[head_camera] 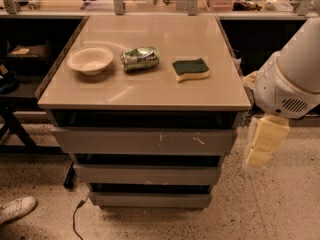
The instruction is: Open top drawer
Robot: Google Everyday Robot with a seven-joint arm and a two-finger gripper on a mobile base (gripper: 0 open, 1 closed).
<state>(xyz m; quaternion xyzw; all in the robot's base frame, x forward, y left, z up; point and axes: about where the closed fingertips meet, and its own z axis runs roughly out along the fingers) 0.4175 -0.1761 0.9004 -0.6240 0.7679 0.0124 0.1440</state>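
Observation:
The top drawer [145, 141] is the widest grey front of three, just under the tabletop, with pale scratch marks right of centre. A dark gap runs between it and the tabletop, and its front stands slightly forward of the two narrower drawers below. My gripper [265, 143], pale yellow, hangs below the white arm housing [285, 86] just off the cabinet's right side, level with the top drawer's right end. It touches nothing.
On the beige tabletop [150, 91] sit a white bowl [90, 60], a crushed green can [140, 58] and a green-and-yellow sponge [190, 69]. Two narrower drawers [147, 175] lie below. A white shoe [16, 208] and a cable [76, 216] lie on the floor at left.

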